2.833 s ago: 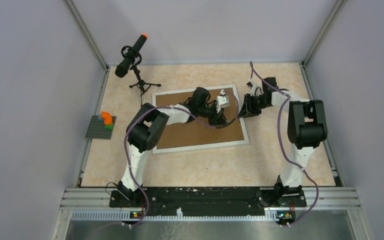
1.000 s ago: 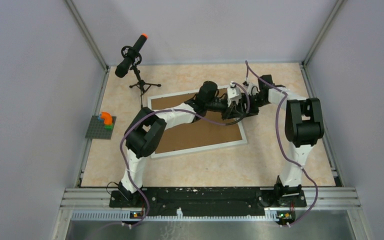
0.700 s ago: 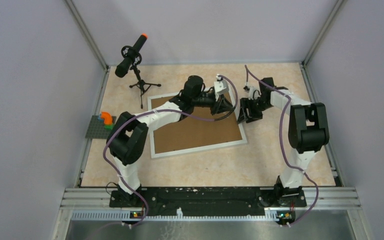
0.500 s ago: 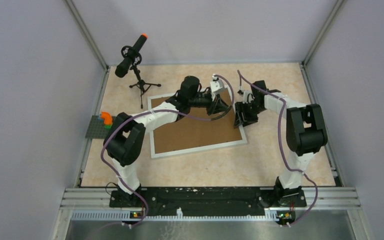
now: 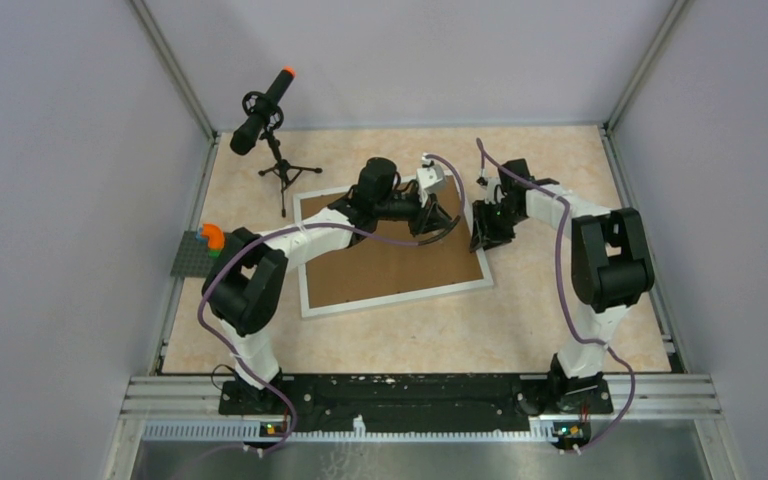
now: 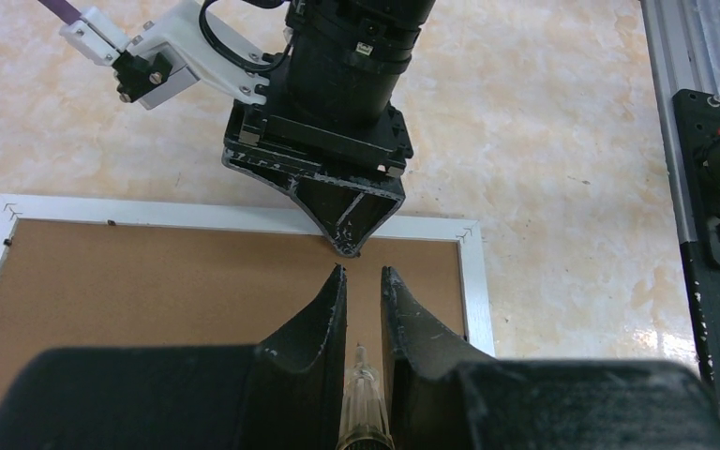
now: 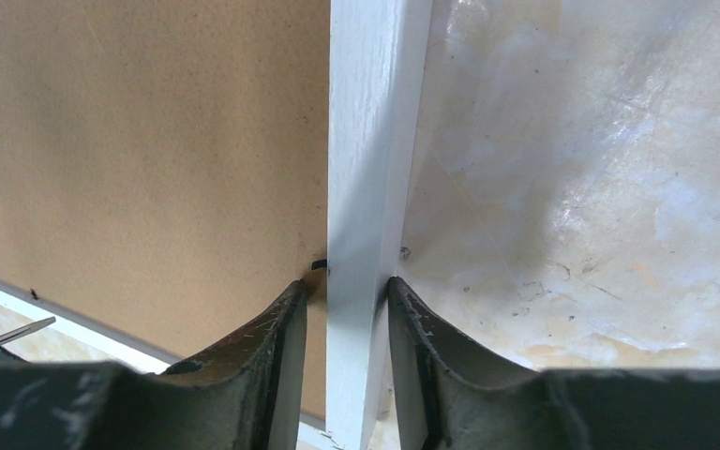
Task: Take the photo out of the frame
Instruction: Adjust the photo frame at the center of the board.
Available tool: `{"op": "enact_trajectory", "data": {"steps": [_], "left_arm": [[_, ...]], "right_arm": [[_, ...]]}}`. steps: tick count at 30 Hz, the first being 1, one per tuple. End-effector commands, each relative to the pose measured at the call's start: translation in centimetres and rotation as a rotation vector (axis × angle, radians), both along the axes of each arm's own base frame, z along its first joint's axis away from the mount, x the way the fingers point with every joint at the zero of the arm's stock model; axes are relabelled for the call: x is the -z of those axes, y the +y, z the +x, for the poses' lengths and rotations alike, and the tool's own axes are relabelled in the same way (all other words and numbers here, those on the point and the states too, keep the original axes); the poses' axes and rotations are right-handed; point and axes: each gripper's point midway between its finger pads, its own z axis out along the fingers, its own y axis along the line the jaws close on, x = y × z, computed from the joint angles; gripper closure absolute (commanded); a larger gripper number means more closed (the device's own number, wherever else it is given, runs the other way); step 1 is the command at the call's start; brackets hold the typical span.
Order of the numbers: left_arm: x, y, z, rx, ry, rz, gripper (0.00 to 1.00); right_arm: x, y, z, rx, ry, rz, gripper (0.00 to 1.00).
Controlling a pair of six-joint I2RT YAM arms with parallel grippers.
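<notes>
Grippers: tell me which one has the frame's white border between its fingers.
The right gripper: its fingers straddle the white border of the frame. The left gripper hovers over the brown backing board, pinching a slim clear tool.

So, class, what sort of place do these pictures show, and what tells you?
Probably a robotics lab test cell: the left arm and right arm are mounted on a metal rail, plain panel walls box the table in, and a microphone-like device stands on a tripod.
</notes>
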Motion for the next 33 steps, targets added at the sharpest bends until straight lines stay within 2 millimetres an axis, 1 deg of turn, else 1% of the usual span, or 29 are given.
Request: {"op": "enact_trajectory", "data": {"steps": [1, 6, 7, 10, 12, 14, 16, 19, 21, 27, 30, 33], "left_arm": [[-2.9, 0.5, 0.0, -0.016, -0.053, -0.047, 1.0], [-2.8, 0.6, 0.1, -0.019, -0.054, -0.047, 1.0], [-2.7, 0.6, 0.1, -0.021, -0.053, -0.046, 1.0], [-2.7, 0.7, 0.2, -0.023, -0.054, -0.044, 1.0], [-2.5, 0.8, 0.1, -0.023, -0.053, -0.041, 1.0], [-2.4, 0.9, 0.2, -0.023, -0.049, -0.039, 1.0], [-2.4, 0.9, 0.2, -0.022, -0.046, -0.04, 1.0], [-2.5, 1.0, 0.3, -0.018, -0.05, -0.041, 1.0], [-2.5, 1.2, 0.3, -0.017, -0.047, -0.038, 1.0], [-2.4, 1.5, 0.2, -0.007, -0.044, -0.033, 1.0], [-2.4, 1.6, 0.1, -0.001, -0.044, -0.03, 1.0], [-2.3, 1.8, 0.1, -0.005, -0.047, -0.024, 1.0]], "right_arm": [[1.0, 0.1, 2.1, 0.024, -0.056, -0.062, 0.6], [0.9, 0.9, 2.3, 0.018, -0.048, -0.021, 0.61], [0.8, 1.0, 2.3, 0.019, -0.046, -0.016, 0.63], [1.3, 0.6, 2.0, 0.012, -0.029, -0.039, 0.72], [1.5, 0.2, 1.9, 0.006, -0.031, -0.064, 0.82], [1.6, 0.0, 1.7, 0.003, -0.032, -0.072, 0.93], [1.5, -0.1, 1.6, -0.019, -0.034, -0.075, 1.0], [1.3, -0.5, 1.3, -0.061, -0.034, -0.064, 1.0], [1.3, -1.1, 1.2, -0.109, -0.032, -0.054, 1.0], [0.9, -3.0, 2.5, -0.26, -0.028, -0.018, 1.0], [1.1, -3.9, 3.3, -0.33, -0.028, -0.019, 1.0], [1.5, -4.9, 4.1, -0.355, -0.014, -0.012, 1.0]]}}
